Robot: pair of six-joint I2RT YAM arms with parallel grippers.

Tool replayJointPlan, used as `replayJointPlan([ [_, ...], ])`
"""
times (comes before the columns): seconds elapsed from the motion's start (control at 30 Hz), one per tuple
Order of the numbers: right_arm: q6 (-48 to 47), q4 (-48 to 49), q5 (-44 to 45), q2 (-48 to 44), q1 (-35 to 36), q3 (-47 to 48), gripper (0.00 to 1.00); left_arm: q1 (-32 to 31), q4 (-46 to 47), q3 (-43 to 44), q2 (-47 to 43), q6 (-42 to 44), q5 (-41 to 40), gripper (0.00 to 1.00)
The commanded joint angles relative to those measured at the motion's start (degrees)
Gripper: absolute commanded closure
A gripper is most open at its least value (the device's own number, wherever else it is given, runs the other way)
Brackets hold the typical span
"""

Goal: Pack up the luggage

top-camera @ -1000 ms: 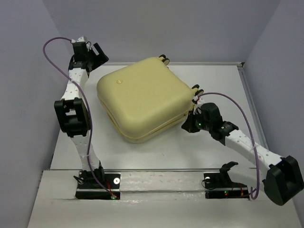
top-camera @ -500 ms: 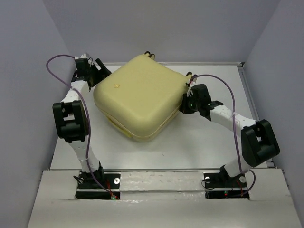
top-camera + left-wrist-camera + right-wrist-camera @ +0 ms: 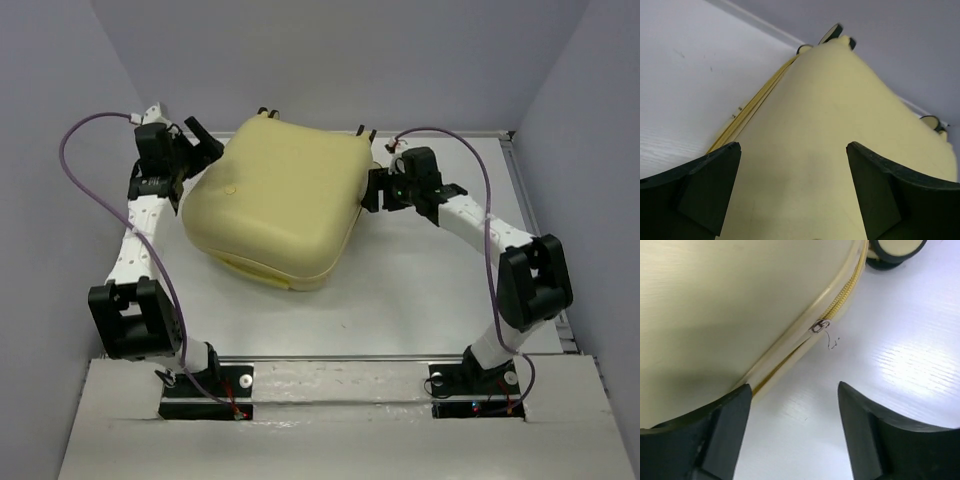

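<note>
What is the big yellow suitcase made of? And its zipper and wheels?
The luggage looks like hard plastic: a smooth, matte pale-yellow shell with moulded rounded corners. Its zipper seems to be yellow fabric tape with fine teeth, and the small pull glints like metal. The wheel looks plastic with a dark, perhaps rubbery rim.

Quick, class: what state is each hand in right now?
Left hand: open, holding nothing, over the suitcase.
Right hand: open, holding nothing.

White table (image 3: 420, 300) boxed in by plain grey-violet walls (image 3: 420, 60) — soft, even light
</note>
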Motion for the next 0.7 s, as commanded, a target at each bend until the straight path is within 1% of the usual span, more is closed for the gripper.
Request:
replayJointPlan([
  [0.0,0.18,2.95,-5.85,-11.43,2.04,-4.59,0.19,0.22,1.22,9.64,-12.43,-1.03,-1.24,0.01],
  [0.03,0.62,3.03,-7.07,-13.19,2.04,-6.71,0.19,-0.04,0.95,9.65,-14.29,-0.94,-1.41,0.01],
  [0.07,1.93,4.16,-10.39,-16.68,2.04,-11.43,0.27,-1.44,0.6,8.17,-18.83,-0.42,-1.76,0.01],
  [0.1,2.72,5.48,-12.6,-18.46,2.04,-11.47,0.34,-2.93,0.6,6.33,-18.88,0.28,-2.2,0.01],
  [0.13,3.43,7.23,-15.23,-20.22,2.56,-16.87,0.41,-4.77,0.6,1.44,-24.1,1.16,-2.99,0.01],
  [0.17,3.96,9.07,-18.65,-23.54,4.04,-19.53,0.68,-9.23,-0.01,-1.31,-26.85,2.47,-4.04,0.01],
  [0.2,5.01,12.75,-19.12,-25.23,5.19,-22.26,0.81,-10.58,-0.97,-4.12,-29.48,2.49,-3.79,0.01],
  [0.23,5.19,14.0,-19.56,-26.64,6.77,-26.29,0.9,-11.64,-2.2,-9.28,-34.12,2.31,-3.09,0.01],
  [0.27,5.37,15.15,-18.52,-29.09,8.96,-28.24,0.93,-13.47,-3.69,-12.2,-36.78,1.35,-1.08,0.03],
  [0.3,5.63,18.2,-17.21,-30.16,13.77,-29.83,0.93,-14.19,-4.32,-15.28,-39.24,0.65,0.07,0.04],
  [0.33,6.42,20.41,-15.45,-31.21,16.16,-31.58,0.93,-14.81,-5.11,-20.79,-44.57,0.03,0.86,0.04],
  [0.37,6.77,22.34,-13.96,-32.0,17.93,-34.91,0.93,-15.33,-7.29,-23.11,-47.32,-0.5,1.57,0.04],
  [0.4,7.21,26.98,-12.55,-32.53,19.16,-36.59,0.93,-15.43,-8.35,-25.57,-49.79,-1.37,2.01,0.05],
  [0.43,8.43,29.98,-12.19,-32.98,19.87,-38.35,0.9,-15.51,-9.15,-30.03,-54.69,-3.21,2.97,0.07],
  [0.47,9.58,32.62,-12.01,-32.98,19.88,-40.02,0.75,-15.6,-10.2,-31.99,-56.91,-4.27,5.42,0.07],
  [0.5,10.63,37.43,-11.75,-32.72,19.88,-42.48,0.67,-15.6,-10.65,-33.84,-58.5,-5.24,6.83,0.08],
  [0.53,10.9,39.39,-11.92,-31.41,19.88,-43.11,0.58,-15.6,-11.0,-36.73,-61.12,-6.64,8.15,0.08],
  [0.57,11.08,41.33,-11.75,-30.27,19.88,-43.03,0.45,-15.6,-11.0,-37.8,-62.19,-7.44,10.86,0.08],
  [0.6,10.47,41.52,-11.74,-28.78,20.4,-42.42,0.4,-15.69,-10.83,-39.46,-63.6,-7.97,12.11,0.08],
  [0.67,10.03,41.87,-12.97,-24.29,21.02,-40.84,0.37,-15.69,-10.13,-40.62,-64.49,-8.85,14.48,0.08],
])
